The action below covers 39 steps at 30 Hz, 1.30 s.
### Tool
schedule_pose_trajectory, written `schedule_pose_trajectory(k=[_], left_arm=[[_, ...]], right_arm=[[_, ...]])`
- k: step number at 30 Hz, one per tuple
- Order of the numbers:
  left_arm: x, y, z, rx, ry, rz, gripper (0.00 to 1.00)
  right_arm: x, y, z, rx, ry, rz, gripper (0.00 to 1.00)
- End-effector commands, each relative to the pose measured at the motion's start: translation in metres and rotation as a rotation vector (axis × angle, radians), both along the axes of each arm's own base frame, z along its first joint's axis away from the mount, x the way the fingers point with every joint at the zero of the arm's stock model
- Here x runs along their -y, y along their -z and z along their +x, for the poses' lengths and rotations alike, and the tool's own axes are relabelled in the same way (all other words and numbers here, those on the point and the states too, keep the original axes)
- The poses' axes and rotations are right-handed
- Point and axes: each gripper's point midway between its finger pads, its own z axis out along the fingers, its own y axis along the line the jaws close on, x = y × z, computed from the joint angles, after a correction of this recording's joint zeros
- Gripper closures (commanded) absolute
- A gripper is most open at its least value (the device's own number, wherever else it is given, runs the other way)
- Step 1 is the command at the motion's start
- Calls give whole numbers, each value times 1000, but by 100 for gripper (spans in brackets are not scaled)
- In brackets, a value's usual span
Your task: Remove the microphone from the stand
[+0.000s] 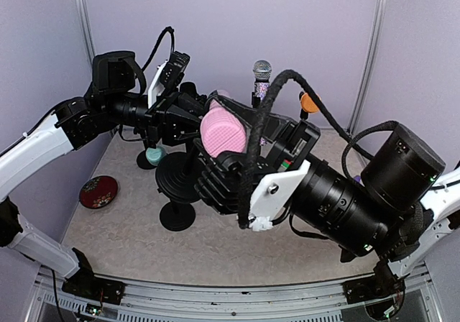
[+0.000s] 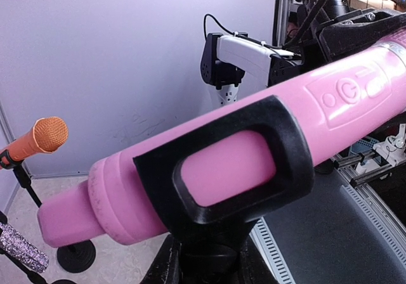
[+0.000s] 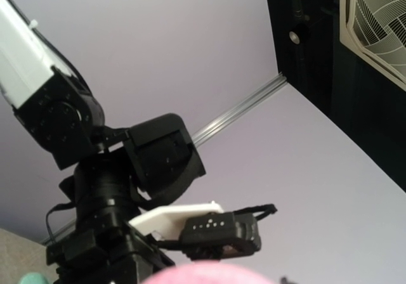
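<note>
The pink microphone (image 1: 222,133) lies tilted in the black clip (image 2: 223,163) of its stand, shown close up in the left wrist view (image 2: 342,94). My left gripper (image 1: 185,119) is shut on the stand's neck just under the clip, with one finger (image 2: 157,266) on each side. My right gripper (image 1: 224,165) comes in from the right and is closed round the microphone's upper body near the head. Its fingers are hidden in the right wrist view, where only the pink head (image 3: 206,275) shows at the bottom edge.
A glittery silver microphone (image 1: 261,77) and an orange one (image 1: 309,103) stand on stands at the back. A teal object (image 1: 154,154), a red disc (image 1: 98,191) and round black stand bases (image 1: 177,217) sit on the table at the left.
</note>
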Motion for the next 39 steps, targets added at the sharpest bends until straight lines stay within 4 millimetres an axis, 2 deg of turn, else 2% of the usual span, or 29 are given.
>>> schedule_pose_trajectory(k=[1, 15, 28, 30, 34, 39], left_arm=[[-10, 52, 84, -148, -353, 153, 100], [-14, 45, 82, -141, -347, 137, 100], [-15, 58, 97, -160, -381, 155, 100], [-13, 55, 95, -158, -369, 148, 100], [-6, 41, 87, -147, -328, 125, 100], [6, 20, 69, -139, -252, 98, 100]], right_arm=[[66, -111, -61, 63, -267, 379, 100], [66, -109, -56, 27, -242, 372, 100], [75, -98, -39, -49, -190, 360, 100], [81, -95, -27, -77, -158, 374, 100], [88, -75, 6, -158, -88, 381, 100], [102, -43, 69, -239, 100, 390, 100]])
